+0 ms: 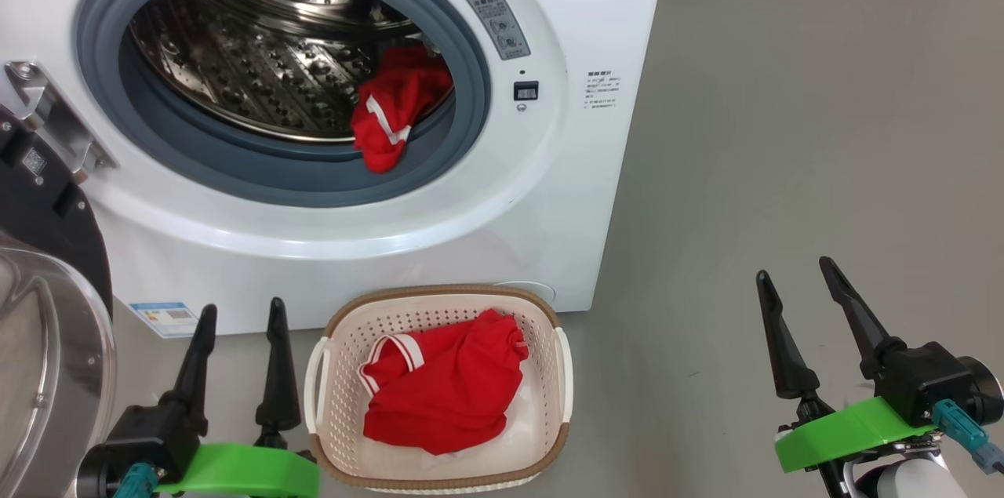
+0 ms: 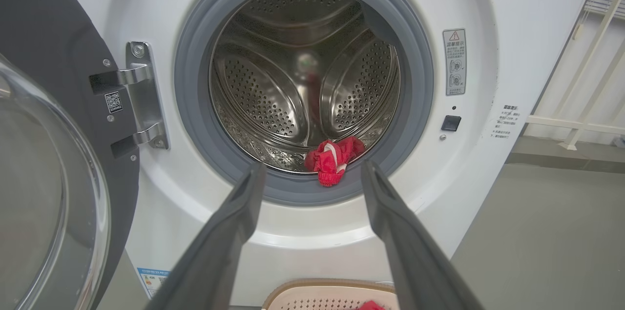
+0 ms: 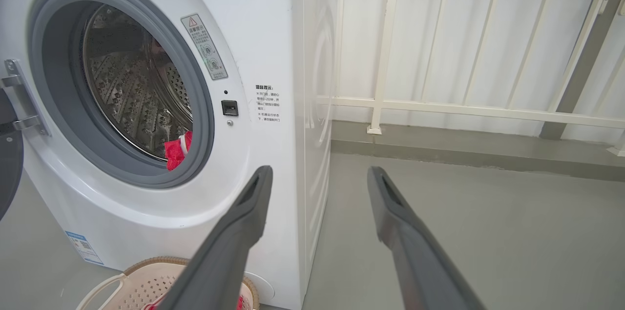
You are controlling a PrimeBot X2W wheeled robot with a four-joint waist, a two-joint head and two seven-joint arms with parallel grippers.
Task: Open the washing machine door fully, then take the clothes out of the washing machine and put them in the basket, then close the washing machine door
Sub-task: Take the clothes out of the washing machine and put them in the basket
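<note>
The white washing machine stands with its door swung open to the left, the glass bowl facing me. One red garment with white trim hangs over the grey gasket at the drum's lower right, also seen as red cloth in the left wrist view and as a red scrap in the right wrist view. Another red garment lies in the cream basket on the floor before the machine. My left gripper is open just left of the basket. My right gripper is open far to the right, over bare floor.
Grey floor stretches to the right of the machine. A white railing runs along the wall behind. The open door's hinge bracket juts out at the machine's left side.
</note>
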